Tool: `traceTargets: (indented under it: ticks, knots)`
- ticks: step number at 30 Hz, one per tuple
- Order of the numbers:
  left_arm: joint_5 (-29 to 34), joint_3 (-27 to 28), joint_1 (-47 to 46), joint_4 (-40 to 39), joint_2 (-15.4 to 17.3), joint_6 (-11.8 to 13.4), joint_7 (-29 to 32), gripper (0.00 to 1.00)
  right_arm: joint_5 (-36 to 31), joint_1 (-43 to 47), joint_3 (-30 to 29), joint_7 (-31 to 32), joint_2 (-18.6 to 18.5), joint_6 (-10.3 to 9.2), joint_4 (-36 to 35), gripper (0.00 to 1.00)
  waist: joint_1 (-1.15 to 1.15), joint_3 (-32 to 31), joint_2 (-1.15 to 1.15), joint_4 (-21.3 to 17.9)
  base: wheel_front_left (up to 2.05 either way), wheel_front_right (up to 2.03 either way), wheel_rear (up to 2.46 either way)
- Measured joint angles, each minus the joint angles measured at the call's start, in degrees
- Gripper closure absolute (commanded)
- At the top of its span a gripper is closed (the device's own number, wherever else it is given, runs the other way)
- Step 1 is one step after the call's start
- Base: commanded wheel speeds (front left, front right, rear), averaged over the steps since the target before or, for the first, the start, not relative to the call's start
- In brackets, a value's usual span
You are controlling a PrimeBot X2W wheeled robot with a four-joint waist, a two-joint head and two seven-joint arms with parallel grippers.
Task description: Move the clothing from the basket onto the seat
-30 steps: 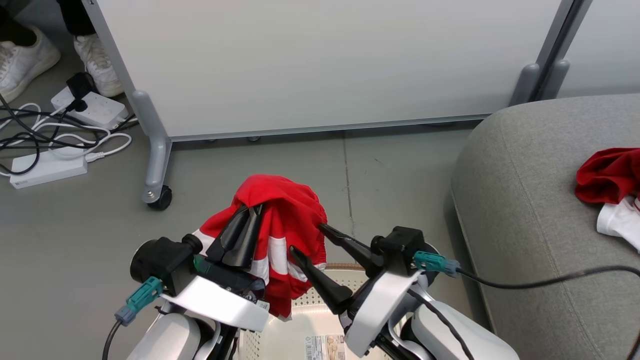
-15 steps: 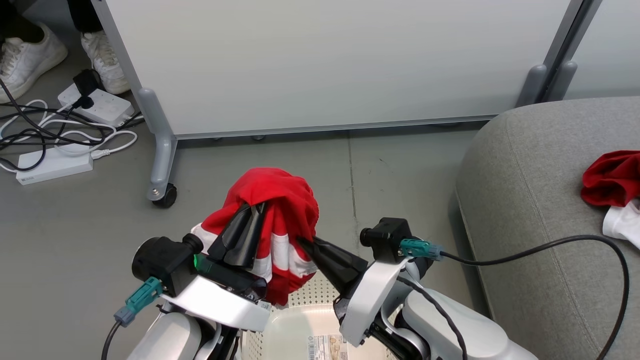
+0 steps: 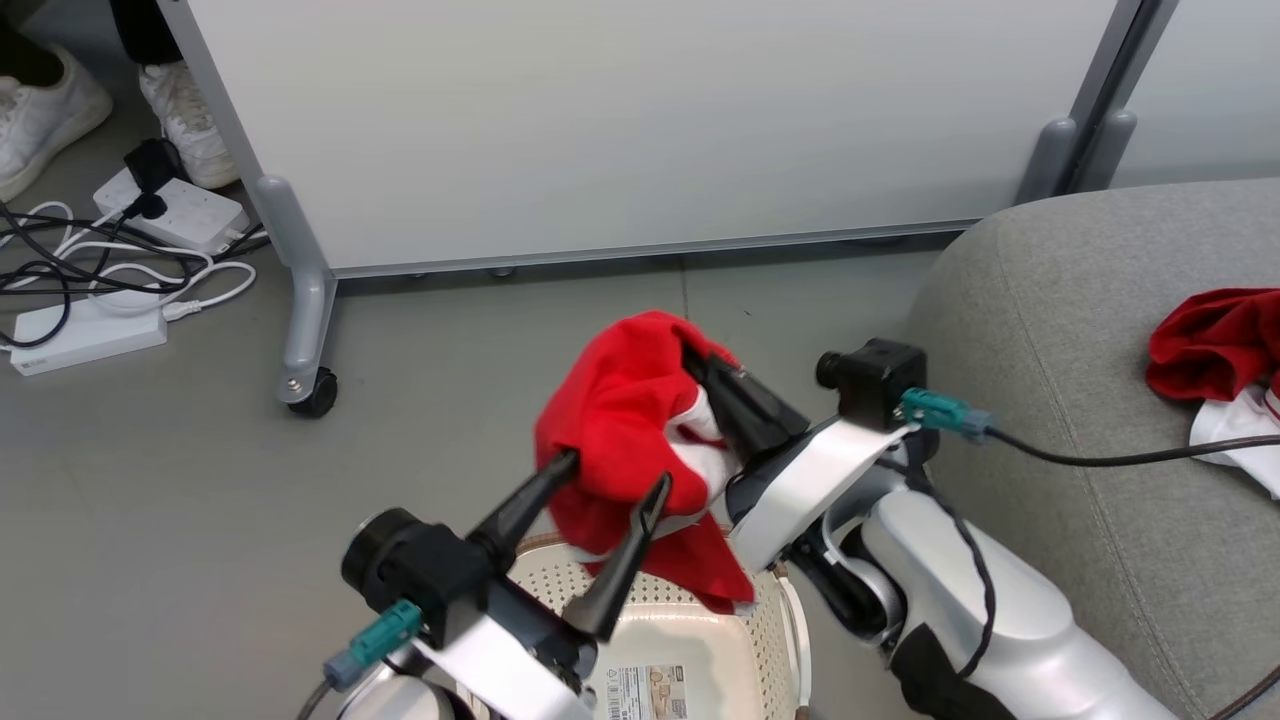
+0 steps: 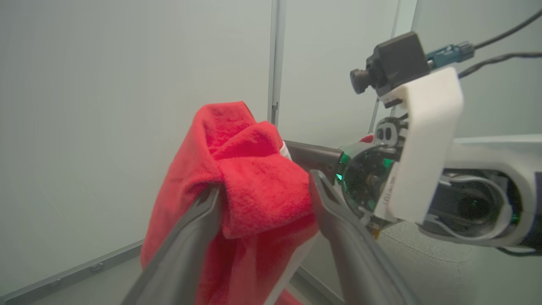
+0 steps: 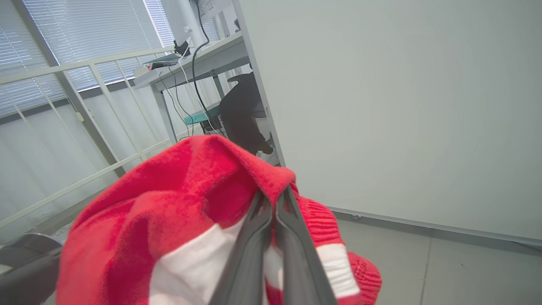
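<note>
A red garment with white panels (image 3: 625, 425) of the clothing hangs above the basket (image 3: 700, 620), whose cream perforated floor and label show at the bottom edge. My right gripper (image 3: 703, 362) is shut on the garment's upper fold, its fingers (image 5: 275, 192) pressed together on the fabric. My left gripper (image 3: 620, 475) is open, its two fingers spread on either side of the garment's lower part (image 4: 254, 190). The grey seat (image 3: 1080, 330) lies to the right, with more red and white clothing (image 3: 1215, 345) resting on it at the far right.
A pale grey partition panel (image 3: 640, 130) stands across the back, its caster (image 3: 312, 393) on the floor to the left. Power strips and tangled cables (image 3: 90, 325) lie at the far left, beside a person's white shoes (image 3: 180, 110). The right arm's cable (image 3: 1130, 458) crosses the seat.
My right gripper has shut on the garment and my left gripper has opened. The garment has moved right, toward the seat, and my left arm has shifted right beneath it.
</note>
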Motion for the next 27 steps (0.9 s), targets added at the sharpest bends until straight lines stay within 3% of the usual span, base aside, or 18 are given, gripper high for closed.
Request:
traceTargets:
  ticks: [9,16,27]
  knots:
    - [2.8,-4.3,2.3,-0.4,2.9,-0.8,2.1,0.00,-8.5,3.7,-13.7,-0.1,0.0,0.00,1.0,1.00,0.00,0.3,0.00,-2.5,0.00,0.00,0.00]
    - [3.4,-4.9,2.9,0.4,3.5,-0.5,2.2,0.00,-12.8,7.9,-19.6,-0.1,0.0,0.00,1.6,1.00,0.00,0.4,0.00,-5.4,0.00,0.00,0.00]
    - [3.5,-5.4,2.8,0.7,5.3,-0.5,3.0,0.00,-15.7,12.0,-25.8,-0.1,0.0,-0.01,-0.3,1.00,0.00,2.0,0.00,-13.5,0.00,0.00,0.00]
